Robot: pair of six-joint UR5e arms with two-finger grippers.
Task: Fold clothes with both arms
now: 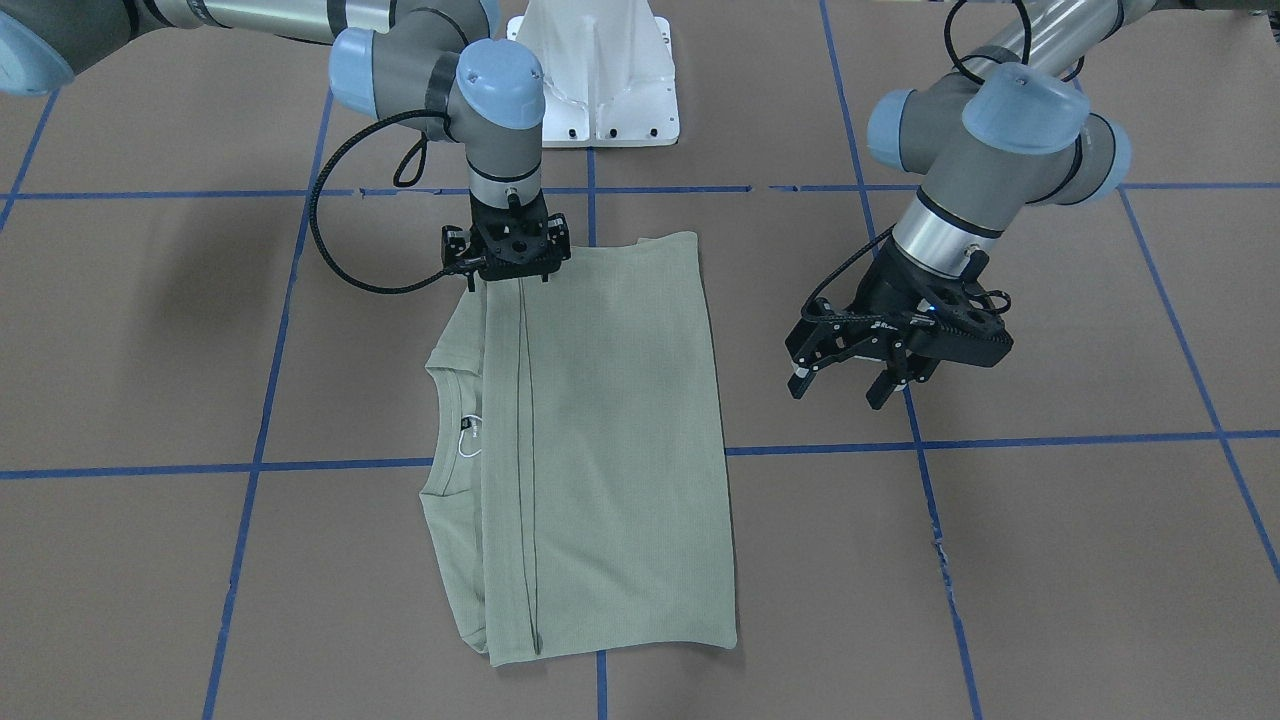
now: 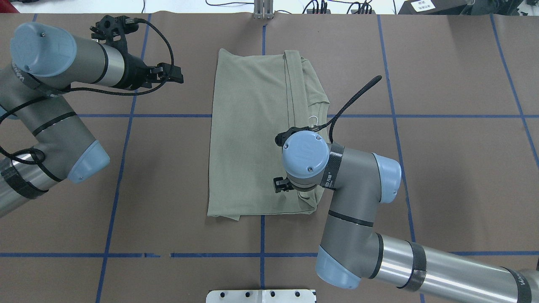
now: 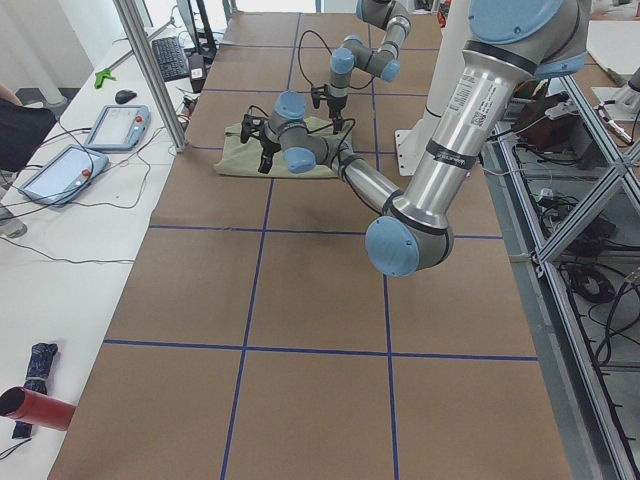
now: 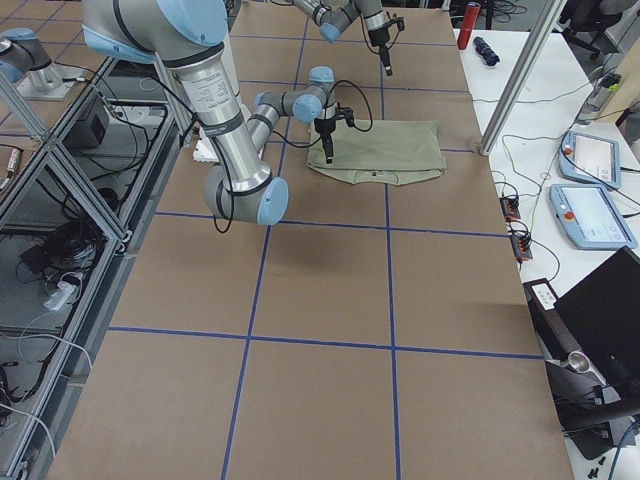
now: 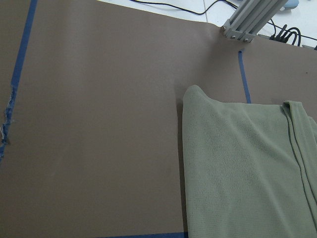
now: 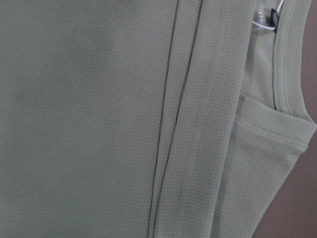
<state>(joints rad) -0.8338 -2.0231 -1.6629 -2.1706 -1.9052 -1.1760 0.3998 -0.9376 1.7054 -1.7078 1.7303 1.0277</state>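
shirt under right pincer, grip unclear; left pincer open, empty, apart.

The knit shirt is pale sage green with a fine waffle weave, a ribbed collar and a small black neck label with a white loop. The table is brown, gridded with blue tape lines. The left arm and the right arm are silver-grey with light-blue joint caps.

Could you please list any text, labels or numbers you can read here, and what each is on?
Nothing reads in full.
Black band on the right arm: white print, blurred.
Neck label on the shirt: too small to read.
Lettering on the left arm tube: too small to read.
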